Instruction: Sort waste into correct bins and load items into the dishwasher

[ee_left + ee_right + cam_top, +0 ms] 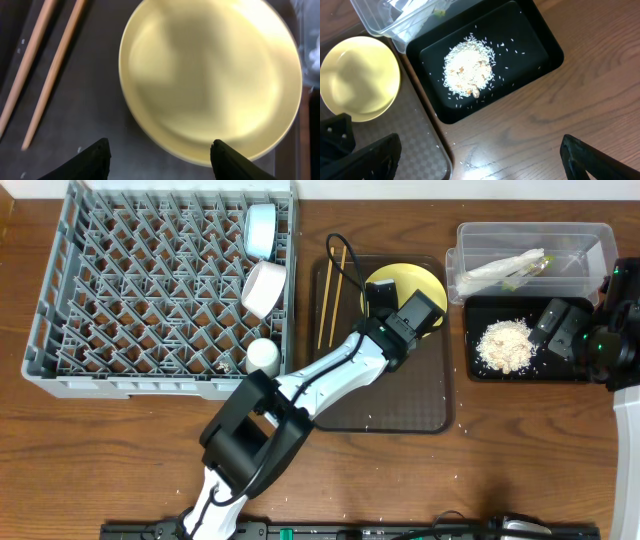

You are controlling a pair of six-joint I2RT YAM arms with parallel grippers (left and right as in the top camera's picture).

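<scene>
A brown wooden table [100,460] fills the overhead view. On its left side sits the large grey dish rack [140,300], square, with rows of upright pegs. To its right, just beside it, lies the flat brown tray [400,405].

Your left arm reaches from the table's near edge diagonally across that tray. At the far right stand the two bins, touching: the clear tub [590,245] further from you, the black tray [475,370] nearer.

The yellow plate [400,280] lies flat at the far end of the brown tray, partly hidden by your arm. Your left gripper [160,150] hangs over the plate's near rim, its fingers spread apart and holding nothing.

Your right gripper [480,150] hovers over the right end of the black tray, its fingers as wide apart as they go, with nothing between them.

In the rack's right column, the light blue bowl [261,230] and the white bowl [264,288] stand on edge among the pegs. The small white cup [263,355] sits near the rack's right front corner.

Two chopsticks [330,290] lie side by side on the brown tray, left of the plate and apart from it.

A heap of beige crumbs [506,345] sits in the black tray, with stray grains around it. The crumpled white napkin [495,270] lies in the clear tub, with the green-yellow wrapper [525,265] against it.
</scene>
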